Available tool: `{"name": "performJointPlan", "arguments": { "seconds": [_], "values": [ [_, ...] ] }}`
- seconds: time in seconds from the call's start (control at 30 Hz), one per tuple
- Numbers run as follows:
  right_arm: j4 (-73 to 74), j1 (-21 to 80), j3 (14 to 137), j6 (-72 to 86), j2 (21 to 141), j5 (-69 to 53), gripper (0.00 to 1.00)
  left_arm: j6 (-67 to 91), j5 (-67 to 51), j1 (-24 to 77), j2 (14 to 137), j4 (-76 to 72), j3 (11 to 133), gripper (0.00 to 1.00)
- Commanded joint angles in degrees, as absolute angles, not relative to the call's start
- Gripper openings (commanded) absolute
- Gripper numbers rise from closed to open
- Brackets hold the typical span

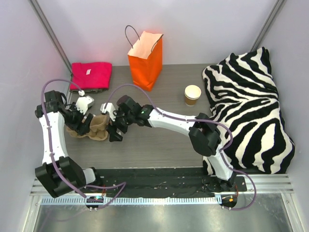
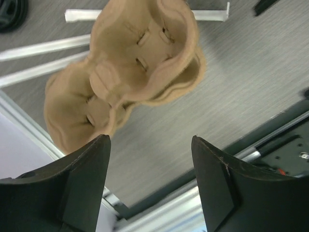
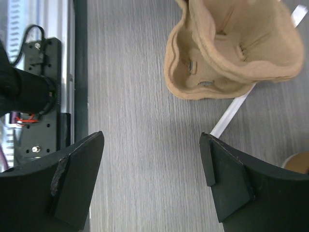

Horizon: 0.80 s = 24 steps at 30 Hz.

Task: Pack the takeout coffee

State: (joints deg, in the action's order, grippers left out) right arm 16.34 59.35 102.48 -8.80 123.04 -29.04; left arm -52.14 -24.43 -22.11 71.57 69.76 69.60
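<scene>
Coffee cup [image 1: 192,94]: upright on table [image 1: 159,142], apart from bag
Orange bag [image 1: 146,60]: upright, mouth open
Cup tray [image 1: 94,126]: wells empty
Left claw [image 2: 149,140]: spread
Right claw [image 3: 150,137]: spread

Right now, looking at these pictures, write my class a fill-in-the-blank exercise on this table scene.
1. The upright paper bag is coloured ____.
2. The coffee cup stands on the ____, not in the cup tray.
3. The left gripper and right gripper are both ____.
Missing words: orange; table; open.
</scene>
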Motion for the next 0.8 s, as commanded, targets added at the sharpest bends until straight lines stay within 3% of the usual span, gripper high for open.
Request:
{"name": "performJointPlan", "arguments": {
  "seconds": [0.0,0.53,0.77],
  "values": [
    [16.3,58.3,102.9,-6.9,116.1,-32.3,0.88,-63.8,-29.5,-23.6,72.4,61.5,65.7,0.72],
    [18.3,56.8,102.9,-7.6,116.5,-32.6,0.88,-78.9,-22.8,-24.0,81.7,50.5,62.5,0.59],
    [17.1,56.8,104.2,-8.3,118.4,-31.0,0.88,-78.4,-23.3,-24.0,81.1,51.9,62.7,0.24]
  ]
}}
